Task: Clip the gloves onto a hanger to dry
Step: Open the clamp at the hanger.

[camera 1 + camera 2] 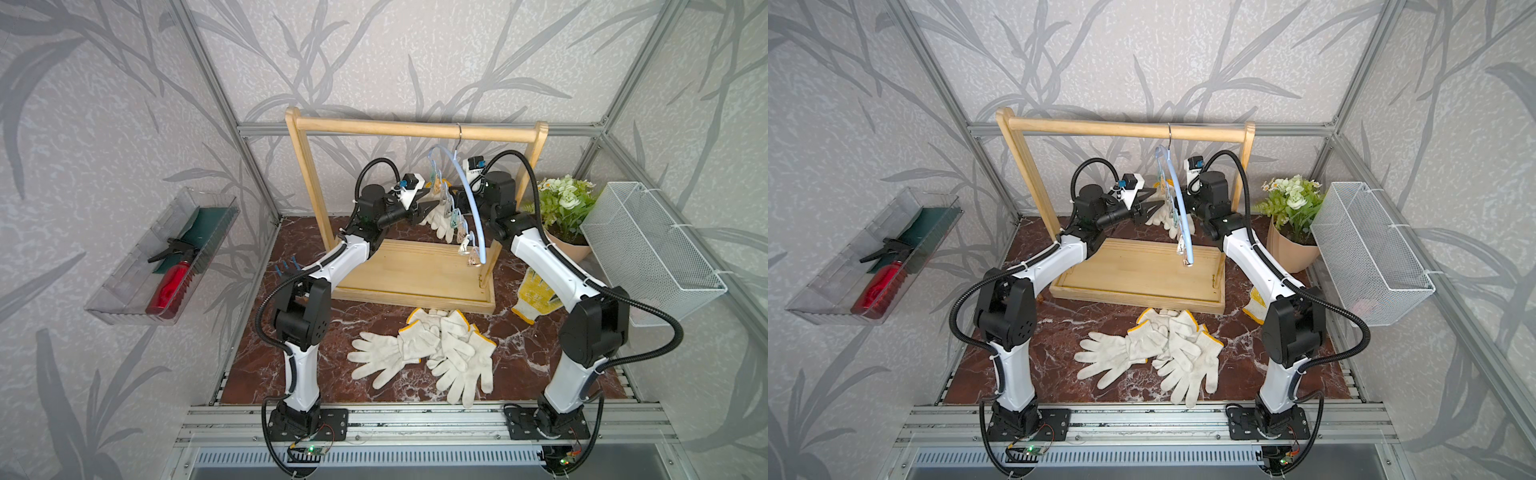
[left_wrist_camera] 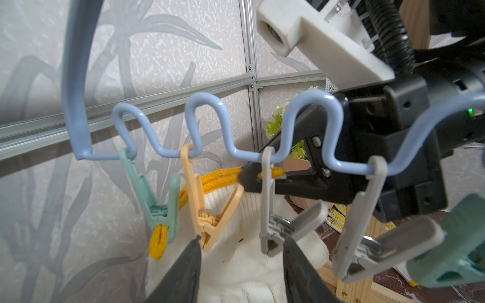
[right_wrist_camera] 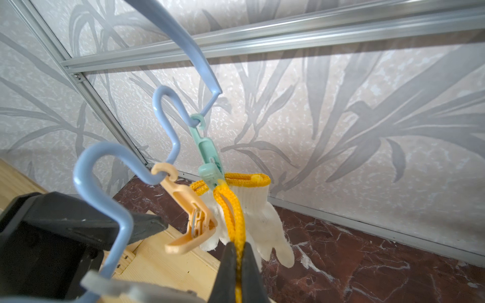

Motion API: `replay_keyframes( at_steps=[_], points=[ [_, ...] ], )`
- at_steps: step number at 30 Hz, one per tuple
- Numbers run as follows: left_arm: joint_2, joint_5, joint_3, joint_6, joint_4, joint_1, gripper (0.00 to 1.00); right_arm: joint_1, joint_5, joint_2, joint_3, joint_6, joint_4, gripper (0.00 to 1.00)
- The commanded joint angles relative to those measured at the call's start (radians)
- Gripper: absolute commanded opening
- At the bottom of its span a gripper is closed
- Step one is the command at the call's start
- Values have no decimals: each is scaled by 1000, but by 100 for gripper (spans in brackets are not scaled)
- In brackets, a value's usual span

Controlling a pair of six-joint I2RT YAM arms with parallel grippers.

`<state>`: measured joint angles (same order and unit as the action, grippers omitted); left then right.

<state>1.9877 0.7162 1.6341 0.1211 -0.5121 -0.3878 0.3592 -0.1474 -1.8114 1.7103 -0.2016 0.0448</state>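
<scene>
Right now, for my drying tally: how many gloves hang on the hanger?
1: a glove hangs by its cuff from the green clip at the hanger's end.

Wooden rack (image 1: 353,125) on marble tabletop (image 1: 257,374), potted flowers (image 1: 565,203), white wire basket (image 1: 648,249), red spray bottle (image 1: 170,286) in clear tray (image 1: 124,270).

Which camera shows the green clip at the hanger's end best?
Right wrist view: the green clip is close and sharp, biting the glove by its yellow cuff. Left wrist view shows it side-on; in both top views it is tiny.
</scene>
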Motion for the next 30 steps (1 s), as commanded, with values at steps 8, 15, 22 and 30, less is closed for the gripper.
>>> replay_keyframes(
  at_steps=[8, 15, 22, 30],
  points=[
    [-11, -146, -23, 41, -103, -5, 48, 7, -86, -6, 70, -20, -31, 0],
    [-26, -176, -43, 83, -79, -5, 46, 15, -107, -12, 74, -15, -35, 0],
    [-34, -189, -45, 102, -77, -5, 46, 17, -138, -18, 79, -13, -37, 0],
    [-33, -164, -22, 104, -68, -7, 44, 24, -158, -25, 83, -9, -38, 0]
  ],
)
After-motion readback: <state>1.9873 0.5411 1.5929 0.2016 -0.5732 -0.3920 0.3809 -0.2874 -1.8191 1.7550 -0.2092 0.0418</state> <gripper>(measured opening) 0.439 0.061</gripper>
